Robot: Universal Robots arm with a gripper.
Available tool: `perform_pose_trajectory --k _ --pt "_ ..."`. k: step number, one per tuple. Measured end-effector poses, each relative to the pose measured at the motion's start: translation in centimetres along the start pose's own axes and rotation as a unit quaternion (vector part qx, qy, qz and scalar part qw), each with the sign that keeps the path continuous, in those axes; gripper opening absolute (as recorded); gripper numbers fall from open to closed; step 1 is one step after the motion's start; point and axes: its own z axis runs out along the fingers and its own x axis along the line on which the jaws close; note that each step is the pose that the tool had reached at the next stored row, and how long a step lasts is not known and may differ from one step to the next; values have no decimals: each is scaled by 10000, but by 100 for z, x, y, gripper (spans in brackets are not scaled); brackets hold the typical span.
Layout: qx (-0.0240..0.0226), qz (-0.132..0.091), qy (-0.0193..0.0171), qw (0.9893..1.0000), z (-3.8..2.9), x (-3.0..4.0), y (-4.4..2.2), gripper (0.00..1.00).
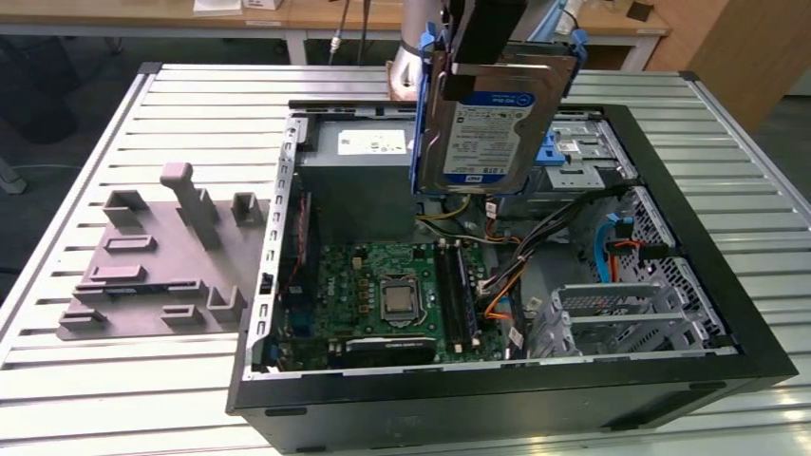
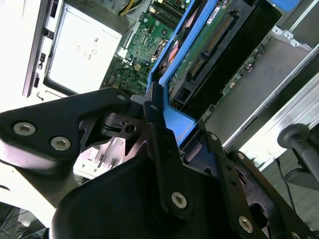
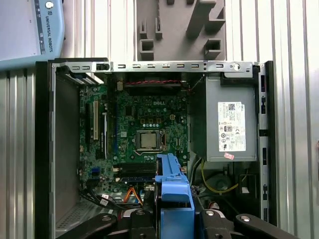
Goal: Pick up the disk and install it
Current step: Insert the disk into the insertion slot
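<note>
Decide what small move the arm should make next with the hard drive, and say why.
Probably shift the disk toward the exterior view's right, nearer the drive bay. The end effector is shut on its blue carrier frame, holding it upright above the open computer case, and the first wrist view shows motherboard and cables beneath it.

Arm [image 1: 408, 43] upright, pincer [image 1: 488, 52] downward, tight on the disk [image 1: 488, 123].

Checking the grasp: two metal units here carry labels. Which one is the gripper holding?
The disk, blue-framed, is held upright by the gripper above the open case. The grey power supply sits inside the case.
</note>
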Motion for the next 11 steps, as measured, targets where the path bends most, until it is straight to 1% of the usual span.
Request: perform_pose_trajectory --k 3,5,8,11 --pt "0 0 0 10000 0 1 -1 36" --pt "0 -1 0 10000 0 16 -2 36" --pt "0 0 0 10000 -1 85 -4 36" --pt "0 0 0 10000 -1 185 -7 36"
